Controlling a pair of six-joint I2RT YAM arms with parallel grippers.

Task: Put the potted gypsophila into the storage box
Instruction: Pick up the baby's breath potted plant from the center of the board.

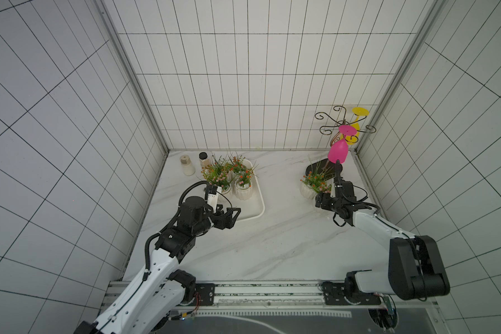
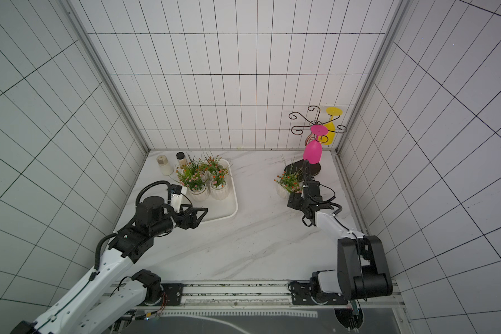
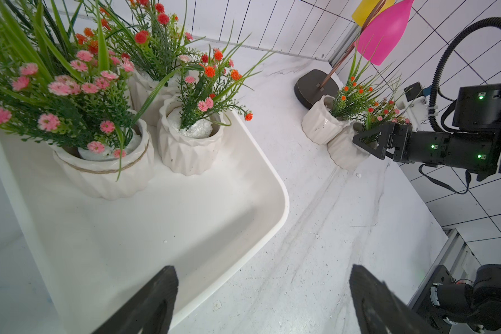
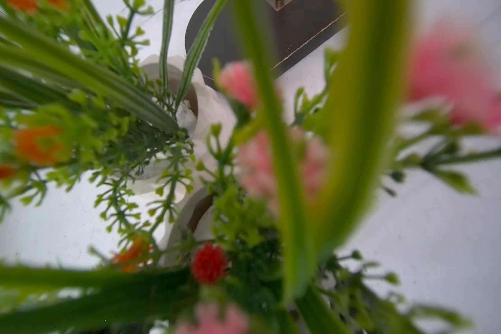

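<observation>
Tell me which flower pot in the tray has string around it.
The white ribbed ceramic pot with pink flowers: brown twine circles it. The other visible pots in the white plastic tray have none.

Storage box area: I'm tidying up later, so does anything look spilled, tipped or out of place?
Nothing is tipped; every pot stands upright. A white crumb lies on the table beside the two pots still outside the storage box, perhaps spilled pot filler.

White tiled walls (image 1: 214, 86) with dark grout enclose a white marble-patterned tabletop (image 1: 258, 245).
</observation>
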